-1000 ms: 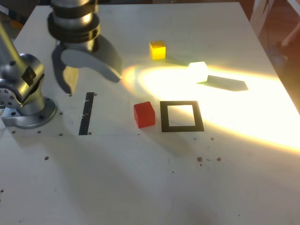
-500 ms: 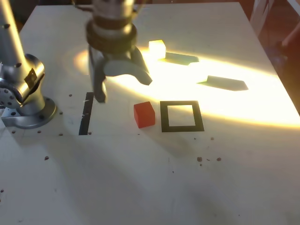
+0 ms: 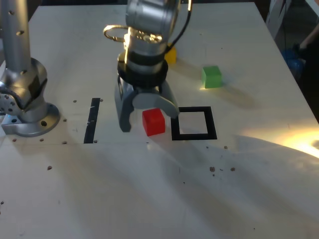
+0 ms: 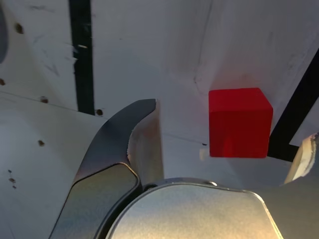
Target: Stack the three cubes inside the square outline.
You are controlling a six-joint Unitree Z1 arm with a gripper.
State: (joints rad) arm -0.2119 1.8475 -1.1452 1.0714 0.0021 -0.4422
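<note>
We see our pincer spread wide over the red cube, which rests on the bench between its fingers, gripped by neither, just beside the square outline on the exterior view's left.

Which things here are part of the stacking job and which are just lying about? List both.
Part of the job: red cube, yellow cube (mostly hidden behind the arm), green cube, square outline, open gripper.

Just lying about: straight black tape strip, small specks on the table.
</note>
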